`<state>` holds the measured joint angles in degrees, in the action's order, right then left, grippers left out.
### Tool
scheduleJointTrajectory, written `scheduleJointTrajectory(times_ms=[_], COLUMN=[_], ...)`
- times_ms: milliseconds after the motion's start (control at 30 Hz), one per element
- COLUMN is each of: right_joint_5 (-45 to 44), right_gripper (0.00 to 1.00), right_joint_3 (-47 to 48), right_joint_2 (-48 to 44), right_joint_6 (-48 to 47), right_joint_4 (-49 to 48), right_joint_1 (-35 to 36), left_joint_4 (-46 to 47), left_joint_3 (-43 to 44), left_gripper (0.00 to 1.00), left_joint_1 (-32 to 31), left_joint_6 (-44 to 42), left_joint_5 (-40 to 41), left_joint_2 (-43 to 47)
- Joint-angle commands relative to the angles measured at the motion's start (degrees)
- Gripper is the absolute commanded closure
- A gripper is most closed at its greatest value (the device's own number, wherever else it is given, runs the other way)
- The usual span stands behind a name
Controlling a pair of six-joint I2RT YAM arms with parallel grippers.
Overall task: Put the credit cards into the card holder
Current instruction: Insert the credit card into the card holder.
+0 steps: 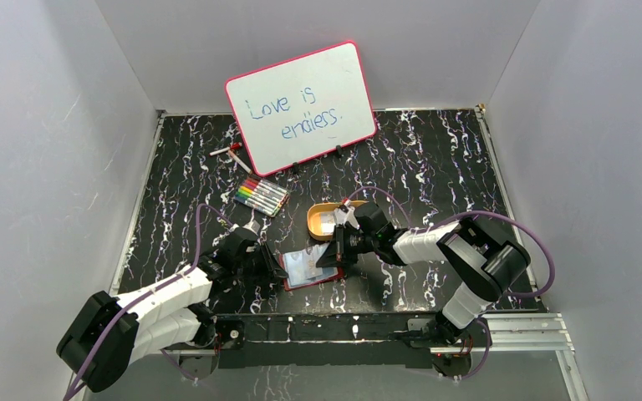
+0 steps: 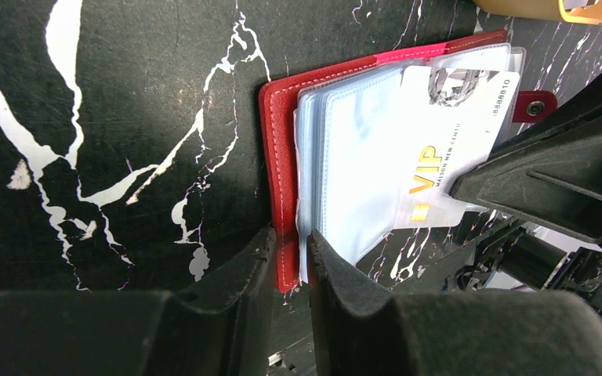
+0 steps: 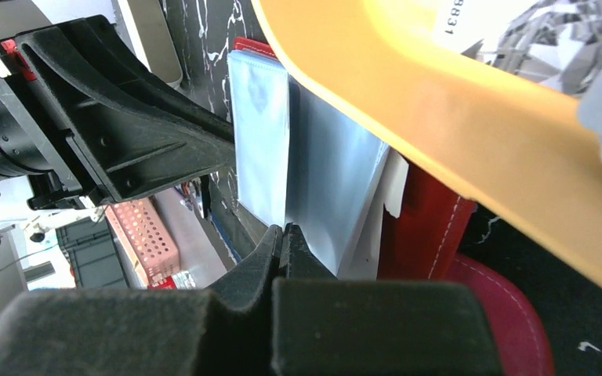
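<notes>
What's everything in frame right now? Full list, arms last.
whiteboard: 1, white with pink frame, against the back wall
marker set: 1, mixed colours, in front of the whiteboard
loose pens: 2 it seems, white and red, by the whiteboard's left foot
tray: 1, orange, just beyond the card holder
cards: count unclear, pale, in the tray
card holder: 1, red, open, between the arms
VIP card: 1, white, at the holder's clear sleeves
table: 1, black marbled
left claw: black, clamped on the card holder's edge
right claw: black, shut at the sleeves' edge
</notes>
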<state>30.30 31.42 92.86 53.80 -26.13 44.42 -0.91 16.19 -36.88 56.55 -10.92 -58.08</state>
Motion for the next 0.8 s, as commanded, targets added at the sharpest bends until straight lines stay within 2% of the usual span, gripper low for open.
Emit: scheduleJointTrajectory(times_ms=[0, 467, 767], right_joint_5=[2.8, 4.8, 5.9], right_gripper=[1.00, 1.00, 1.00], right_joint_3=[1.9, -0.8, 1.1], right_joint_2=[0.4, -1.7, 1.6], right_joint_6=[-1.5, -2.7, -2.5], right_joint_4=[0.0, 3.0, 1.5], right_joint_1=[1.3, 1.4, 1.5], left_joint_4=[-0.9, -1.6, -1.3], left_joint_3=[-0.2, -0.3, -0.4], left_gripper=[0.80, 0.80, 0.80], left_joint_1=[-0.3, -0.3, -0.3], left_joint_6=[-0.7, -0.4, -0.1], left_joint_5=[0.3, 0.9, 0.6], left_joint_2=[-0.4, 0.1, -0.1])
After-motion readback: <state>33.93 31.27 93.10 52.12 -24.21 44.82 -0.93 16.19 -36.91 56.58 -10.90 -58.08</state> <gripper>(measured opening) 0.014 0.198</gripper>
